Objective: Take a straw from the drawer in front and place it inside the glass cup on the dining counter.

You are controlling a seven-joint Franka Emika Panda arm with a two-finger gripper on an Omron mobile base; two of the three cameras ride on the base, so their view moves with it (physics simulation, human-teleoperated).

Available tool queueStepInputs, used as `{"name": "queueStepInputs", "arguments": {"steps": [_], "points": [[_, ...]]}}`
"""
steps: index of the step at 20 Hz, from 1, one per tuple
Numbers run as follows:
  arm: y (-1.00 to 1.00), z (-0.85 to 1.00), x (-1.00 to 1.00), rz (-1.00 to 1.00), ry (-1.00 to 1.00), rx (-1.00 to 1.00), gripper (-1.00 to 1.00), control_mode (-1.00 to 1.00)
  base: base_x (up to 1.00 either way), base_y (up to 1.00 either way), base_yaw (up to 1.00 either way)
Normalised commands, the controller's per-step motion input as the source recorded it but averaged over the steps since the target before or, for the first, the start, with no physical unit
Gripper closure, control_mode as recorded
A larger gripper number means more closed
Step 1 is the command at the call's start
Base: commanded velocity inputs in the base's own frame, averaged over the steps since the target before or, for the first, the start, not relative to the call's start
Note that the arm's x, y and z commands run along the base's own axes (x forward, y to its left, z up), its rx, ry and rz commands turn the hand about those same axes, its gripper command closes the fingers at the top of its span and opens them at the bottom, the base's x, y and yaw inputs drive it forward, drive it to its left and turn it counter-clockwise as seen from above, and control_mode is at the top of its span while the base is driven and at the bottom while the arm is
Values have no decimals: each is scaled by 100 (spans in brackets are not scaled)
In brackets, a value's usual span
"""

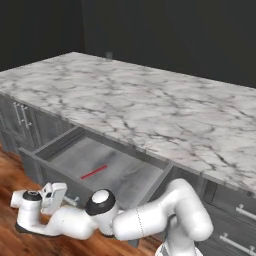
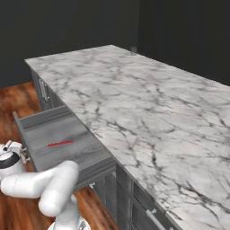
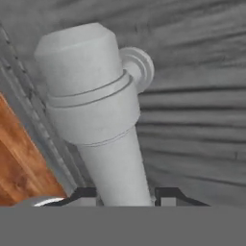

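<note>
Straw (image 1: 94,172), a thin, straight, bright red stick, is lying flat on the pale grey floor of the wide, shallow dark-grey drawer (image 1: 55,145), which is standing pulled well out from under the large white marble dining counter (image 1: 150,110) with grey veining. The straw is sitting near the middle of the drawer floor, apart from every wall. A small, clear glass cup (image 1: 109,55) is showing only faintly at the far edge of the marble, well apart from the drawer.

Risks from here, as I judge them: the straw is very thin and is lying flush on a flat floor, so fingers coming down off-centre or too shallow could be closing on nothing, or could be nudging it so that it rolls toward a wall where the drawer side would be blocking the approach. The arm is working low in front of the drawer, so lifting over the front panel could be knocking the panel or pushing the drawer back in. The cup is far off and barely visible, so the carry is looking long, and a loosely pinched straw could be tilting or slipping.

The two-finger gripper (image 1: 53,196) is hanging low at the outer face of the drawer front. In the hand view the thick, pale bar handle (image 3: 103,125) is running between the two dark fingertips (image 3: 84,196), which are standing to either side of it; whether they are pressing it or standing just clear I cannot tell.
</note>
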Motion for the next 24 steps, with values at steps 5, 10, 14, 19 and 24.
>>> {"name": "queueStepInputs", "arguments": {"steps": [5, 10, 14, 19, 24], "points": [[-3, 22, -58, -21, 0, 5, -100, -100, 0, 0, 0], [-21, 60, -79, -12, -6, 17, -100, -100, 0, 0, 0], [-28, 77, -87, -2, -5, 27, -100, -100, 0, 0, 0], [-74, 100, -58, 0, -5, 32, -100, -100, 0, 0, 0], [-91, 100, -50, 0, -10, 33, -100, -100, 0, 0, 0]]}}
